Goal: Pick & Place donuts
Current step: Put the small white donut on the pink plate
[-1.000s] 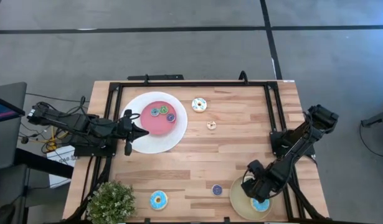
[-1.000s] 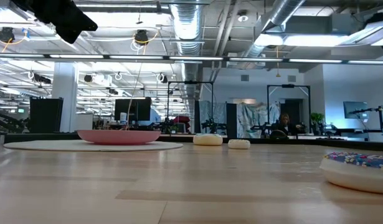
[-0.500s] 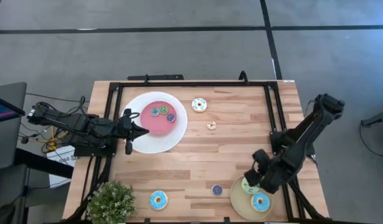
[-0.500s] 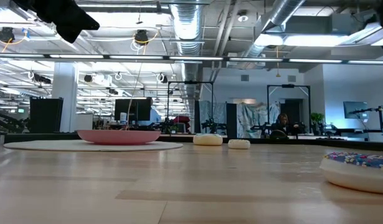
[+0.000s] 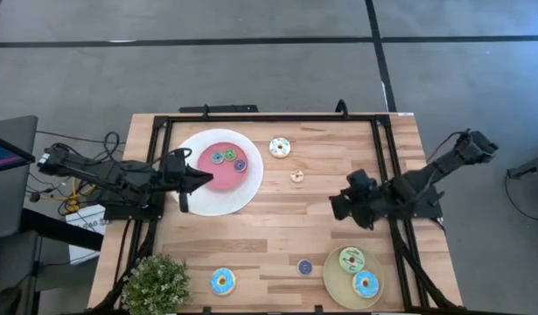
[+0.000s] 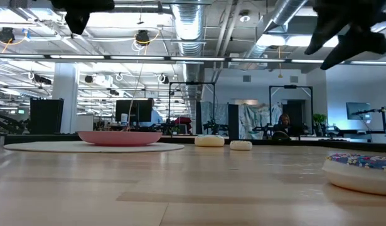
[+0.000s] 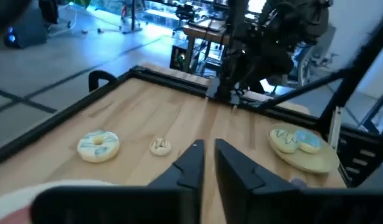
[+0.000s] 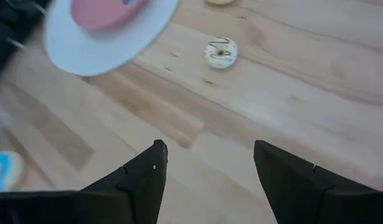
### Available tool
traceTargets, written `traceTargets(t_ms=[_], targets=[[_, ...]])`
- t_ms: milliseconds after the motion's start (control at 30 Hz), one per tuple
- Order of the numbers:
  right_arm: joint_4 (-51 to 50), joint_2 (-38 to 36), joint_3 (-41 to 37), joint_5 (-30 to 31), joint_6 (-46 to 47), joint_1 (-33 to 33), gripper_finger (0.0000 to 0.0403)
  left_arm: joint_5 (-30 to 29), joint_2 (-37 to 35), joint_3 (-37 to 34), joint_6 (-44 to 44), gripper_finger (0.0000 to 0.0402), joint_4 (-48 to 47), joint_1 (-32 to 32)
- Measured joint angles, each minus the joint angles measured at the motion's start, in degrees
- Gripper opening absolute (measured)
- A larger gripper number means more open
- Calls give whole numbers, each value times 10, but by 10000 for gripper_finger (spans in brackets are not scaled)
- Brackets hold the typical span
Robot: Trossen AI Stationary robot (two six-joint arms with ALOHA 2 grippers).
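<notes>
Right hand [image 5: 345, 208]: it has lifted off the tan plate [image 5: 335, 278] at the near right corner and now hangs above the middle-right of the surface [image 5: 277, 219], well apart from that plate. A second ago it was low over the plate; half a second ago it was just clear of it. Its fingers [image 8: 141, 177] are partly open with nothing between them, and it touches nothing.

Result of the change: a green donut [image 5: 352, 259] and a blue donut [image 5: 366, 283] now lie side by side on the tan plate. That delivery reads as complete, and the arm appears free for the next pick.

Outward from the right hand: a tiny cream donut [image 5: 296, 176] lies near it on bare wood, with a larger cream donut [image 5: 280, 147] beyond. A tiny purple donut [image 5: 304, 266] sits just beside the tan plate. Another blue donut [image 5: 222, 281] lies at the near edge, next to a potted plant [image 5: 155, 283].

Left hand [image 5: 197, 179]: it has edged slightly further over the left rim of the white plate [image 5: 199, 203]. Its fingers [image 7: 190, 165] are nearly together, empty, and apparently clear of the plate. Three tiny donuts [image 5: 228, 157] rest in that plate's pink centre.

Judgement: four donuts on bare wood remain to be moved.
</notes>
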Motion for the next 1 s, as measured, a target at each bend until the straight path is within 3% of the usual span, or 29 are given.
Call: traceTargets(t_ms=[233,433,533,700,1000], targets=[[-1,5,-22,-136,-192,-122,220,1,82,0,-70,164,52,29],[30,-8,-82,-184,-270,-186,186,-5,186,3,-92,262,177,58],[78,-21,-118,-212,-309,-210,170,19,259,41,-154,289,148,102],[123,-42,-164,-242,-340,-243,153,106,409,167,-164,302,80,155],[108,-81,-198,-289,-376,-275,131,89,704,508,-167,302,-210,202]])
